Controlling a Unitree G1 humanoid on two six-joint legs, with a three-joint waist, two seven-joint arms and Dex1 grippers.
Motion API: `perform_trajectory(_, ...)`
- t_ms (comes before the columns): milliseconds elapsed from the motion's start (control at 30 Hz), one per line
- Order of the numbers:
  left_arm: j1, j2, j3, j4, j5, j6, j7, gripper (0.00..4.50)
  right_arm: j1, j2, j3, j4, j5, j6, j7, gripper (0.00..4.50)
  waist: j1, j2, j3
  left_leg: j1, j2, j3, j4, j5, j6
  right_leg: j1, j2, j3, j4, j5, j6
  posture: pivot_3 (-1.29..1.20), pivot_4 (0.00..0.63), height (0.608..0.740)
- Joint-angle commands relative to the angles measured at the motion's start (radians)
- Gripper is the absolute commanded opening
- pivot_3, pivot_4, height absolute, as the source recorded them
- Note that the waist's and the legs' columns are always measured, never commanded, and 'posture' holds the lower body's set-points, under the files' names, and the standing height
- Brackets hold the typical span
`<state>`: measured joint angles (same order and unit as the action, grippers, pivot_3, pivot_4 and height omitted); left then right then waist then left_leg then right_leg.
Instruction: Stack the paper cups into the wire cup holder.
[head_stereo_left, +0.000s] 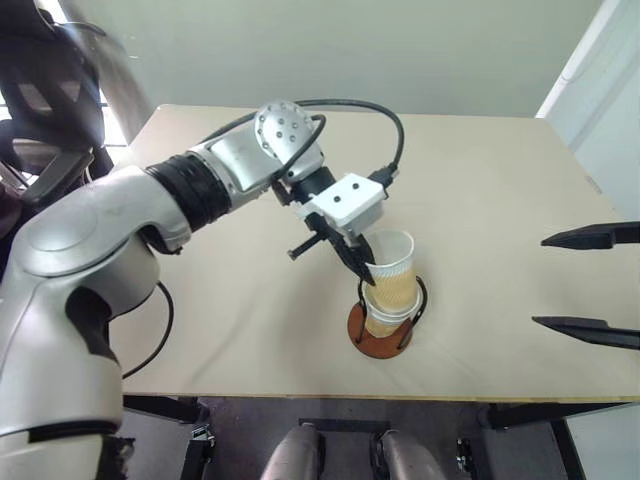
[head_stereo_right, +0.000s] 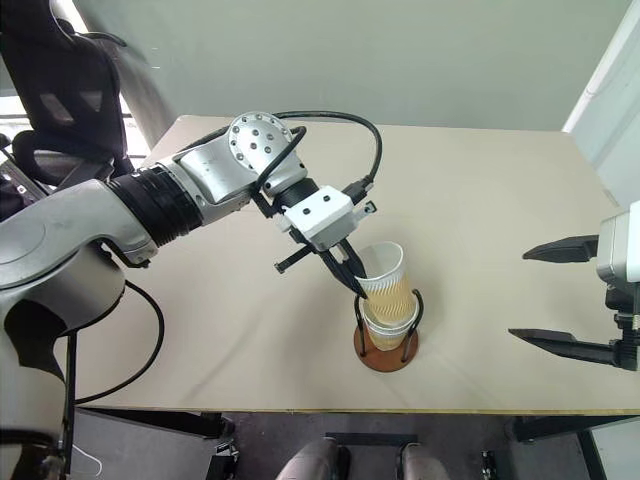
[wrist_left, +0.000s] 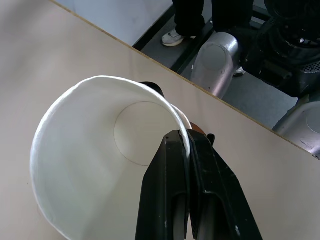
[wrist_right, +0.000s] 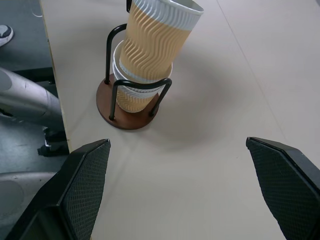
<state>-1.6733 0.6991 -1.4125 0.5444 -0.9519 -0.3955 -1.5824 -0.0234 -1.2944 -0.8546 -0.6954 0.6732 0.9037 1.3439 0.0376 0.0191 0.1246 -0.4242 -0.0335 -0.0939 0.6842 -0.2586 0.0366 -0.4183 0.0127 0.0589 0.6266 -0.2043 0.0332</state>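
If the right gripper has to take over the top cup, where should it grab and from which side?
Grip the top cup by its ribbed wall just under the rim, coming from the robot's right. It leans in the wire cup holder, the left gripper pinches its left rim, and the right gripper stands open on the free side.

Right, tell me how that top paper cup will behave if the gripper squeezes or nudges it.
The top cup looks thin-walled, so it probably dents easily where the left gripper pinches its rim. It sits tilted in the cup below, so a nudge may rock it. The wire cup holder likely stops tipping.
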Motion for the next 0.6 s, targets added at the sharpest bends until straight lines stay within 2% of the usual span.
perform_trajectory(33,-0.022,-0.008,0.009,0.014,0.009,-0.022,-0.032,0.06,-0.003,-0.005,-0.063,-0.012,0.006,0.007,0.004,4.50,0.000,0.000,0.000,0.000,0.000,0.000,0.000,0.000,0.000,0.000,0.000,0.000,0.000,0.000,0.000,0.00,0.150,0.740)
perform_trajectory(200,-0.012,-0.041,0.024,0.069,0.053,-0.037,-0.032,0.06,-0.058,0.000,-0.158,0.044,0.091,0.046,0.037,4.50,0.001,0.000,0.000,0.000,0.000,0.000,0.001,0.000,0.000,0.000,0.000,0.000,0.000,0.000,0.000,0.00,0.150,0.740)
perform_trajectory(333,-0.009,-0.045,0.029,0.074,0.055,-0.040,-0.032,0.06,0.017,0.012,-0.230,0.041,0.055,0.057,0.106,4.50,0.003,-0.001,0.000,0.000,0.000,0.000,0.000,0.000,0.000,0.000,0.000,0.000,0.000,-0.001,0.000,0.00,0.150,0.740)
perform_trajectory(600,-0.009,-0.043,0.019,0.068,0.058,-0.046,-0.032,0.06,0.059,0.028,-0.255,0.003,0.063,0.057,0.100,4.50,0.002,0.000,0.000,0.000,0.000,0.000,0.000,-0.001,-0.001,0.000,0.000,0.000,0.001,-0.002,-0.001,0.00,0.150,0.740)
